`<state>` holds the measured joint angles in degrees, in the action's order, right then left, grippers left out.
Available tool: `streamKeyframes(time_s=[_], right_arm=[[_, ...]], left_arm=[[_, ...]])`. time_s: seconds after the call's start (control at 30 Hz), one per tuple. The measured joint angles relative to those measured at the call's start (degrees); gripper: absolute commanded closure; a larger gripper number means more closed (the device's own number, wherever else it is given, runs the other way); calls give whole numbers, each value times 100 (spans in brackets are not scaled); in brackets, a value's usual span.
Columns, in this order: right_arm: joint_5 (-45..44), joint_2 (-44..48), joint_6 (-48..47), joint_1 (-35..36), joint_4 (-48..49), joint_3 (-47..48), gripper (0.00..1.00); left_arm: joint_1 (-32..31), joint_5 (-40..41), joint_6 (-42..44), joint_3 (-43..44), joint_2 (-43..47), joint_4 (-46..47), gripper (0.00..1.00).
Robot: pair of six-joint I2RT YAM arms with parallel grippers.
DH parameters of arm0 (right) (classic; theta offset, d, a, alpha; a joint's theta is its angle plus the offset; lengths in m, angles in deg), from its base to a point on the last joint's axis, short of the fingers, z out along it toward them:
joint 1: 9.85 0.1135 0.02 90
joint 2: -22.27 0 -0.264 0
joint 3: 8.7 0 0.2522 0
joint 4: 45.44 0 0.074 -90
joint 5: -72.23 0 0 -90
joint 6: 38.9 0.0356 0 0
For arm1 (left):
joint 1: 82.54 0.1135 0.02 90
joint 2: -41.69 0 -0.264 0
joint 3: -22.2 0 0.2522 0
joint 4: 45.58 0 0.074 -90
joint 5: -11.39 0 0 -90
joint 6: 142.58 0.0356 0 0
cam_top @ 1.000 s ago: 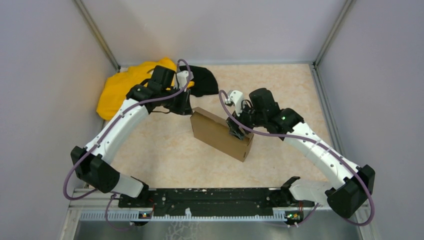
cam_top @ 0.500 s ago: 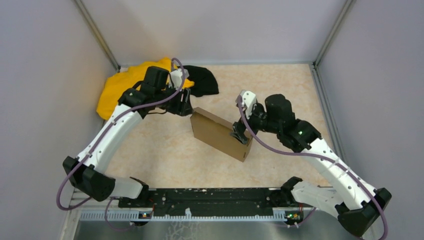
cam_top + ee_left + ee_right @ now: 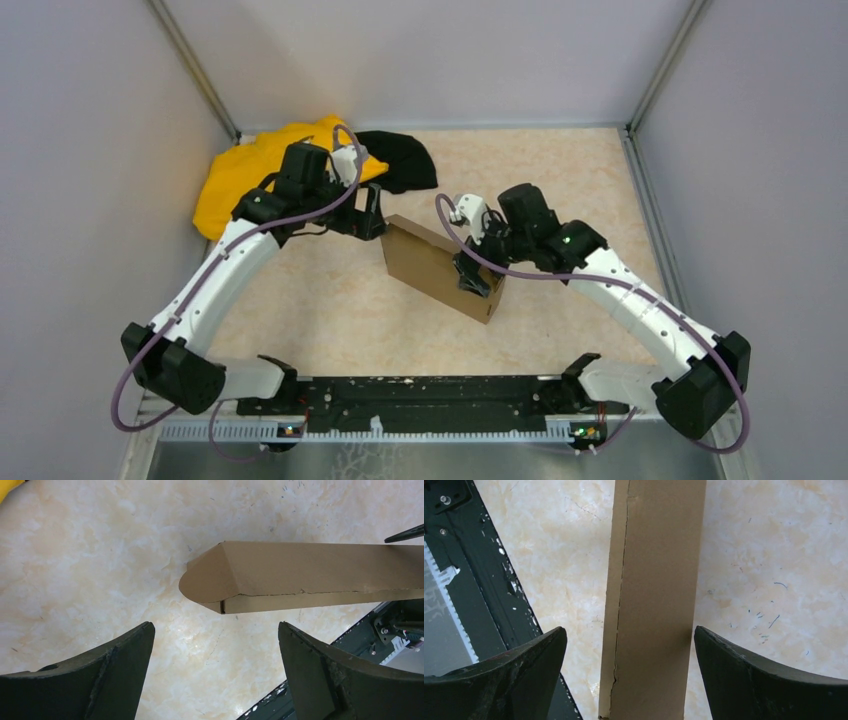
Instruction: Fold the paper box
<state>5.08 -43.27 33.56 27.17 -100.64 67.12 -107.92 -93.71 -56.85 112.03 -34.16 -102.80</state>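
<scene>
The paper box (image 3: pixel 435 267) is a closed, shallow brown cardboard box that stands tilted on the table's middle. My left gripper (image 3: pixel 374 215) is open just off the box's far left corner, touching nothing. In the left wrist view the box (image 3: pixel 305 577) crosses the upper half, beyond the spread fingers (image 3: pixel 125 655). My right gripper (image 3: pixel 476 275) hangs open over the box's right end. Seen from the right wrist, the box's narrow side (image 3: pixel 656 590) runs between the wide-apart fingers (image 3: pixel 724 655) with gaps on both sides.
A yellow cloth (image 3: pixel 245 175) and a black cloth (image 3: pixel 400 160) lie at the back left, behind the left arm. The black base rail (image 3: pixel 430 400) runs along the near edge. Grey walls close in the table on three sides.
My left gripper has opened and drawn back slightly from the box's corner. The right gripper has opened wide, lifted away and come back over the box's right end. The box has stayed put.
</scene>
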Motion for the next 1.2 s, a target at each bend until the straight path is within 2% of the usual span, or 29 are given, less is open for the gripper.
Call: streamKeyframes(time_s=[0.53,0.6,0.73,0.97,1.07,1.2], right_arm=[[-393,-402,-85,249,-361,181,20],[-470,-431,-83,262,-385,181,26],[-634,-455,-79,264,-404,181,42],[-664,-468,-48,264,-400,181,57],[-616,-468,-125,264,-415,181,62],[-470,-466,-363,264,-490,197,66]], left_arm=[[560,-354,197,-354,415,601,1],[645,-376,195,-435,442,629,1],[728,-525,197,-505,483,678,1],[750,-879,216,-654,544,885,17],[750,-1067,238,-831,614,988,26],[750,-1084,216,-1095,868,1005,31]])
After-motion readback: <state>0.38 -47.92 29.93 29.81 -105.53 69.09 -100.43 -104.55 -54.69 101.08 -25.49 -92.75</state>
